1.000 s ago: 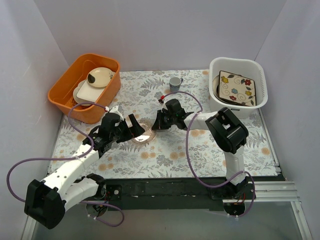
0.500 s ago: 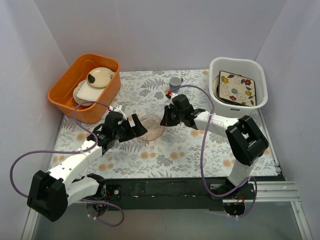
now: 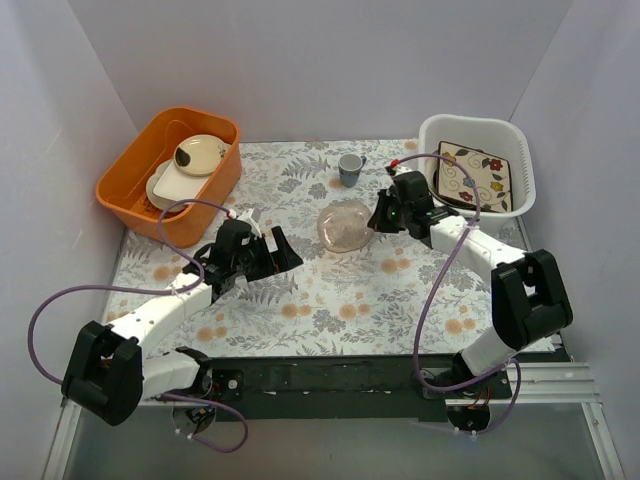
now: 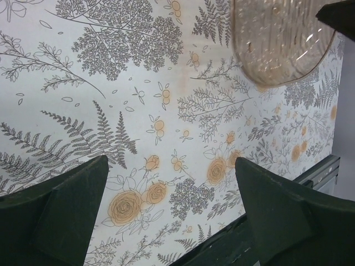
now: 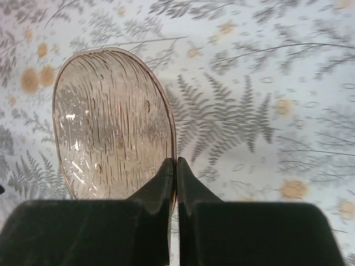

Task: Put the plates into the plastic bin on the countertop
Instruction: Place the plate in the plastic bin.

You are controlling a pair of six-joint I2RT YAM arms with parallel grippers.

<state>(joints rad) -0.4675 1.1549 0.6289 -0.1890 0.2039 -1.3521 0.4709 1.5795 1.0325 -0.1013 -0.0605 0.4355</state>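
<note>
right tool [image 5: 176,166]: pressed together on the rim of the pink plate [image 5: 113,127], one finger against each face, nipping its near edge; in the top view [image 3: 378,215] just right of that plate, arm stretched out across the desk [image 3: 330,300].
pink plate: clear pink glass with fine ribbing, held on a slant by that one pinch, broad face turned toward the right wrist camera; in the top view [image 3: 345,225] over the middle of the desk toward the back, left of the plastic bin [image 3: 520,140] and outside it.
left tool [image 4: 171,163]: spread wide, nothing between the fingers [image 4: 66,205], only the printed desk showing in the gap; in the top view [image 3: 282,255] low over the desk, left of and nearer than the pink plate, apart from it.
pink plate from the left wrist [image 4: 280,39]: at the upper edge of the view, clear of both fingers.
desk: pale, printed with grey ferns and small orange flowers.
plastic bin: white, rolled rim, at the back right corner of the desk, near the right wrist; inside, a cream square plate [image 3: 472,178] with coloured flowers and swirls, leaning, a dark edge showing under its left side.
cup [image 3: 350,168]: small, grey-blue, upright on the desk behind the pink plate, apart from it.
orange tub [image 3: 125,195]: back left corner; cream dishes [image 3: 200,153] inside, the top one marked with a brown spot.
</note>
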